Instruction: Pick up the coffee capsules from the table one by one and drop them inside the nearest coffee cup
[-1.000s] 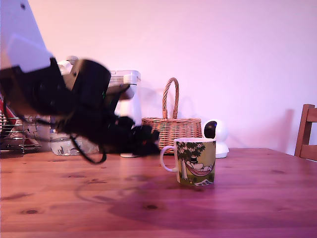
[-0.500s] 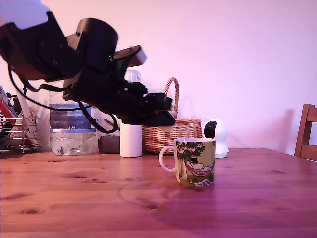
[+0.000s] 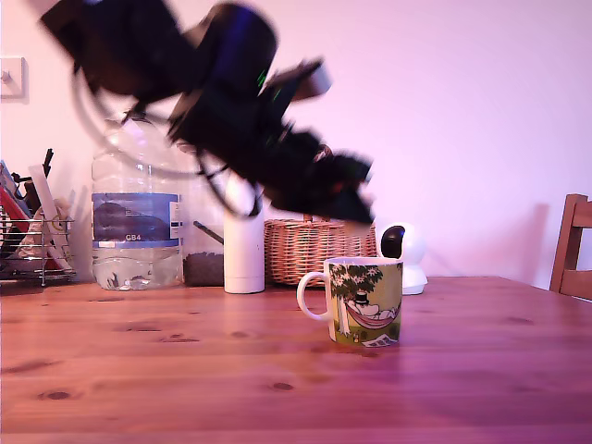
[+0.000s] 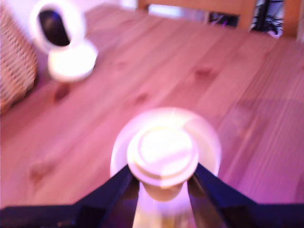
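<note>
Gripper (image 4: 162,183) pinched on the capsule (image 4: 163,153) at lower centre of the wrist view, hanging right above the mug (image 4: 209,142) mouth. Likely light, thin-walled, easily dented and slippery; best held on the tapered body just under the rim.

Back of the scene, from the exterior view's left: a wire rack (image 3: 37,250) of utensils, a big water bottle (image 3: 139,208), a white bottle (image 3: 244,245), a wicker basket (image 3: 310,248), then a small white camera (image 3: 404,252). A wooden chair (image 3: 573,245) sits far right.
</note>
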You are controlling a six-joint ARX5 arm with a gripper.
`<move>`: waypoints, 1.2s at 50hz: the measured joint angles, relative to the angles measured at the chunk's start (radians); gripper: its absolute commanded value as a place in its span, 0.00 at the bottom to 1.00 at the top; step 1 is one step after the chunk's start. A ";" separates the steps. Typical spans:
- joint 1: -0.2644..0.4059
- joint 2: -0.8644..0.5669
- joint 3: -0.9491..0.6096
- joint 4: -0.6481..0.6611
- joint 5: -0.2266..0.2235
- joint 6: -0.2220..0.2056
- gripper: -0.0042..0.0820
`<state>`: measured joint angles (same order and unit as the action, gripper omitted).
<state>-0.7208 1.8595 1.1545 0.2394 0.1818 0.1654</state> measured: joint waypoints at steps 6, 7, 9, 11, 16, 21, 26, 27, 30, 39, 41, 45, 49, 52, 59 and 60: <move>-0.005 0.000 0.035 -0.090 0.000 0.009 0.21; -0.005 0.000 0.041 -0.107 0.000 0.012 0.21; -0.005 0.000 0.056 -0.138 0.000 0.018 0.21; -0.005 0.002 0.075 -0.167 0.000 0.019 0.21; -0.005 0.013 0.140 -0.235 0.000 0.023 0.21; -0.005 0.043 0.212 -0.294 0.000 0.031 0.21; -0.005 0.070 0.249 -0.345 0.000 0.036 0.21; -0.005 0.076 0.253 -0.354 0.000 0.037 0.21; -0.005 0.097 0.265 -0.387 0.000 0.044 0.21; -0.005 0.144 0.285 -0.448 0.000 0.045 0.21; -0.005 0.146 0.285 -0.454 0.000 0.045 0.22; -0.005 0.146 0.286 -0.464 0.000 0.045 0.22; -0.005 0.146 0.286 -0.464 -0.003 0.047 0.24; -0.005 0.146 0.288 -0.462 -0.009 0.047 0.35; -0.005 0.146 0.290 -0.448 -0.019 0.047 0.68; -0.005 0.146 0.290 -0.448 -0.019 0.047 0.70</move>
<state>-0.7258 2.0056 1.4445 -0.2085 0.1623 0.2127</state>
